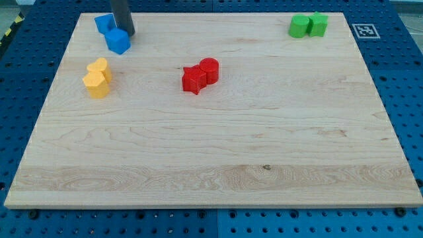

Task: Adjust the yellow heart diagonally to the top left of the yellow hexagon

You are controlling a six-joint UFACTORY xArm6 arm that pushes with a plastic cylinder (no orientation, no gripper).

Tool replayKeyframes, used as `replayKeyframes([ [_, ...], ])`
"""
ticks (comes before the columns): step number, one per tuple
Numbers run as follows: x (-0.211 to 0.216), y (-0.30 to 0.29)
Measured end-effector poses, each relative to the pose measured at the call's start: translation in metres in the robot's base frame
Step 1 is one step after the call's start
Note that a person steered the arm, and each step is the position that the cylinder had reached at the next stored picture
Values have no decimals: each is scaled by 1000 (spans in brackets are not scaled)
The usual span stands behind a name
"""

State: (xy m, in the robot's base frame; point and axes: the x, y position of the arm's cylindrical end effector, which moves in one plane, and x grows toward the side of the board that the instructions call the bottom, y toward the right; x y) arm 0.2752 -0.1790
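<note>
The near stretch of the pale wooden board lies closest to the camera and holds nothing. Farther in, near the middle, two red plastic blocks touch: a red star-like block and a red cylinder just beyond it.

Toward the board's left edge the two task pieces sit pressed together. The yellow plastic hexagon is the nearer one; the yellow heart touches its far side, slightly to the view's right. At the far left corner a blue cube-like block and a second blue block stand together, and the arm's dark rod comes down between them, its tip touching or just beside the blue cube-like block and well apart from the yellow pair. There are no jaws to open or close; the rod can only push.

At the far right corner sit a green cylinder and a green star-like block.

The heart looks light, rigid and smooth, so it should slide easily on the wood and may spin if struck off-centre. A push on its right flank, aimed through its middle, would probably shift it left without dragging the hexagon.
</note>
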Motion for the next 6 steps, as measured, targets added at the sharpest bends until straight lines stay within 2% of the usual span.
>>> replayKeyframes([
  [1,-10,15],
  [2,-22,65],
  [3,17,78],
  [4,51,70],
  [6,62,18],
])
